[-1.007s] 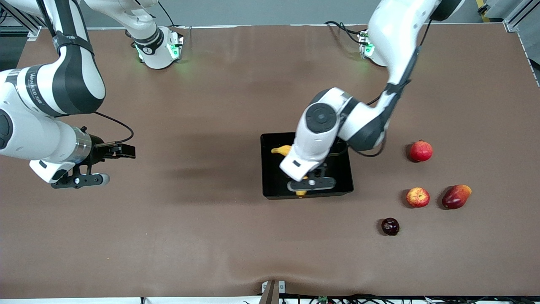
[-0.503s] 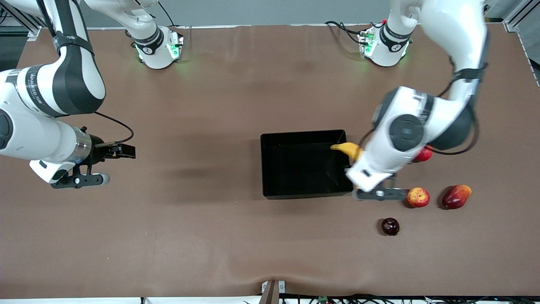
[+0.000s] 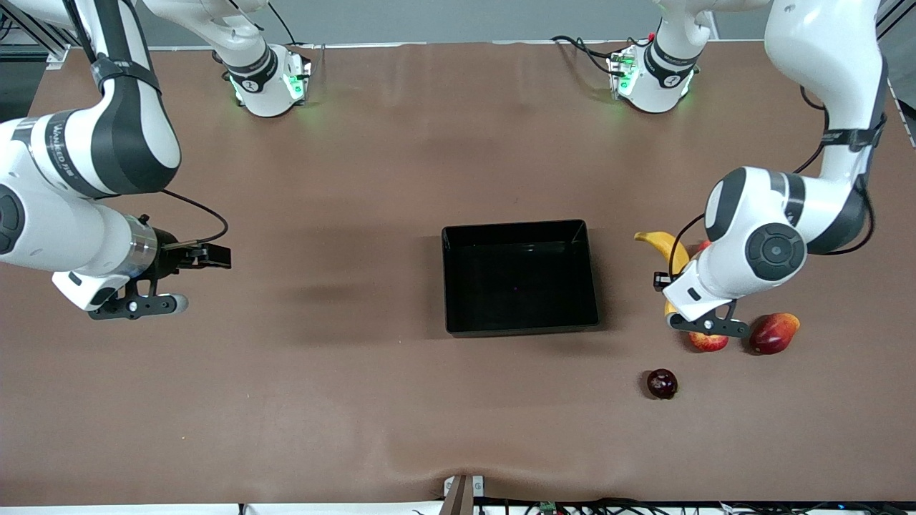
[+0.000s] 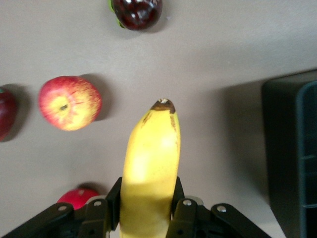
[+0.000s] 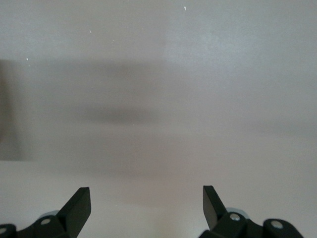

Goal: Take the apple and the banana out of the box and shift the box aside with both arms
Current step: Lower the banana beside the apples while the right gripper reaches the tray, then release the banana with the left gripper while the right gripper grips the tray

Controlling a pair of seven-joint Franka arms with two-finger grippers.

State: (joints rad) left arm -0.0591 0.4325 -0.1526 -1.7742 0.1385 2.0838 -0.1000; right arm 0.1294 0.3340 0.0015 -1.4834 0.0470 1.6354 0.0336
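My left gripper (image 3: 698, 320) is shut on the yellow banana (image 3: 662, 243), held in the air over the table between the box and the loose fruits. In the left wrist view the banana (image 4: 148, 163) sticks out from between the fingers (image 4: 115, 196), dark tip forward. The red apple with yellow streaks (image 3: 710, 342) lies on the table partly under that gripper and shows whole in the wrist view (image 4: 69, 102). The black box (image 3: 515, 226) stands empty mid-table. My right gripper (image 3: 136, 306) waits open over bare table at the right arm's end, nothing between its fingers (image 5: 79, 203).
A plain red round fruit (image 3: 702, 247) peeks out beside the left arm's wrist. A red-and-yellow fruit (image 3: 773, 332) lies beside the apple, and a small dark purple fruit (image 3: 662, 383) lies nearer the front camera. The box's corner (image 4: 292, 148) shows in the left wrist view.
The left arm has carried the banana out from over the box toward its own end of the table, to above the apple. The right arm has not moved.
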